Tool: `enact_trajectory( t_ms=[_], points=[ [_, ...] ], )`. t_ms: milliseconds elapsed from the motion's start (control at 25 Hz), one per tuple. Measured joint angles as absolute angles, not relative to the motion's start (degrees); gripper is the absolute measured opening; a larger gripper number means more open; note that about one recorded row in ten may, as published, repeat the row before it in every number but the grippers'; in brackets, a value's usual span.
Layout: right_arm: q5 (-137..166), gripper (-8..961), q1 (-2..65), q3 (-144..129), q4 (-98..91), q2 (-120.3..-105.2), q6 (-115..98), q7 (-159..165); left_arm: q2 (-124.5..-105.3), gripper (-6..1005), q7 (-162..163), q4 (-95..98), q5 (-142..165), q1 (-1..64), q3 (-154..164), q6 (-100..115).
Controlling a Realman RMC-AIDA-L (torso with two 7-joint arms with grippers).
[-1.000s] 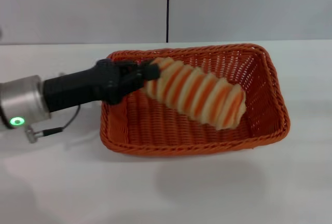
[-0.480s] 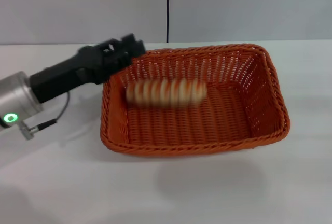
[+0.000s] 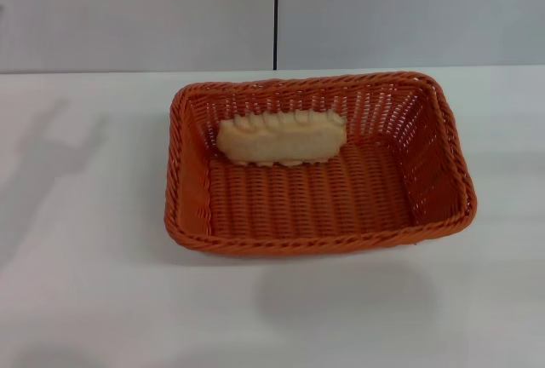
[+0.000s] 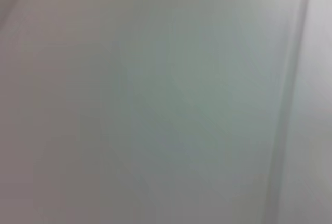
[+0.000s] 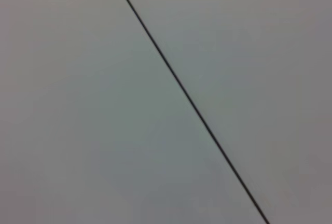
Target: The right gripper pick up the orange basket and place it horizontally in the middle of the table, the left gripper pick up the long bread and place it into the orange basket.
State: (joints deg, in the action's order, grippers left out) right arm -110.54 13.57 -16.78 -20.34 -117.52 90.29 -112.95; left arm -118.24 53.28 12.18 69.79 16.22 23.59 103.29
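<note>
The orange basket (image 3: 319, 215) stands lengthwise across the middle of the white table (image 3: 85, 283) in the head view. Inside it lies the long bread (image 3: 281, 137), pale beige face up, resting against the far wall of the basket toward its left half. Neither gripper shows in the head view. Both wrist views show only a plain grey wall, and a thin dark seam crosses that wall in the right wrist view.
A grey wall (image 3: 136, 10) with a dark vertical seam (image 3: 276, 10) rises behind the table's far edge. A faint shadow lies on the tabletop at the left.
The left gripper let go of the bread, drew back to the left and left the view. The bread dropped into the basket and rolled over to its plain pale face.
</note>
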Motion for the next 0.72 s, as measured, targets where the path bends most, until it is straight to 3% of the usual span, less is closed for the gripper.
enact_trajectory(
  t_ms=[120, 200, 720],
  points=[
    [-110.57, 515, 14.01, -15.39, -20.20, -117.52, 89.98, -113.03, -118.34, 725, 42.45, 5.64, 64.76, 14.76, 18.39, 107.10],
    [-110.57, 515, 14.22, -14.52, -20.05, -117.68, 89.84, -113.17, -118.41, 862, 37.23, 3.29, 63.88, 14.38, 15.63, 108.43],
    [-110.57, 515, 14.76, -11.51, -18.58, -118.51, 89.30, -119.50, -118.45, 862, 28.78, 1.64, 63.30, 14.59, 12.27, 108.62]
  ],
)
